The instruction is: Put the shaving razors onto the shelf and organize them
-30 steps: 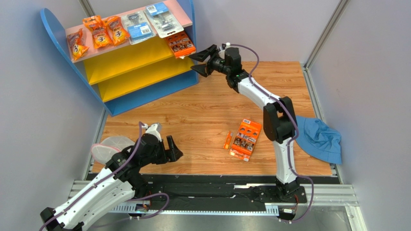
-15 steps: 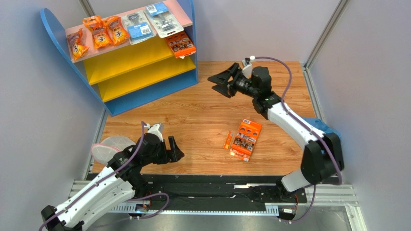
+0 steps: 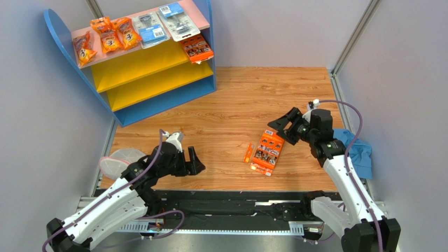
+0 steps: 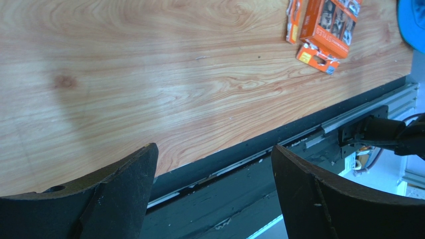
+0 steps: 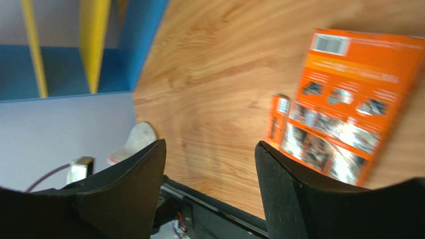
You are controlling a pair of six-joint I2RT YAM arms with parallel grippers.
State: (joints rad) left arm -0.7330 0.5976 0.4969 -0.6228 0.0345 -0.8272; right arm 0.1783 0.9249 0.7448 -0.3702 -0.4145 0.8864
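The shelf [image 3: 158,101] stands at the back left. Three small orange bags [image 3: 108,35] and two clear blister packs [image 3: 163,22] lie on its pink top board, and an orange card [image 3: 197,49] lies at the right end of the upper yellow board. On the table lies another wide orange card of shaving razors [image 3: 268,150] [image 5: 349,104] [image 4: 334,22] with a thin orange pack [image 3: 248,153] [image 5: 277,119] beside its left edge. My right gripper [image 3: 280,126] [image 5: 209,149] hovers open and empty just beyond that card's far end. My left gripper [image 3: 193,160] [image 4: 213,149] is open and empty over the table's front edge, left of the packs.
A blue cloth [image 3: 355,149] [image 4: 411,20] lies at the right edge behind the right arm. A white rounded object [image 3: 118,157] sits at the front left. The black base rail [image 3: 226,210] runs along the near edge. Grey walls close in the sides.
My right arm has swung back from the shelf's right end and come down over the orange card on the table, jaws empty. The left gripper has shifted slightly to the right.
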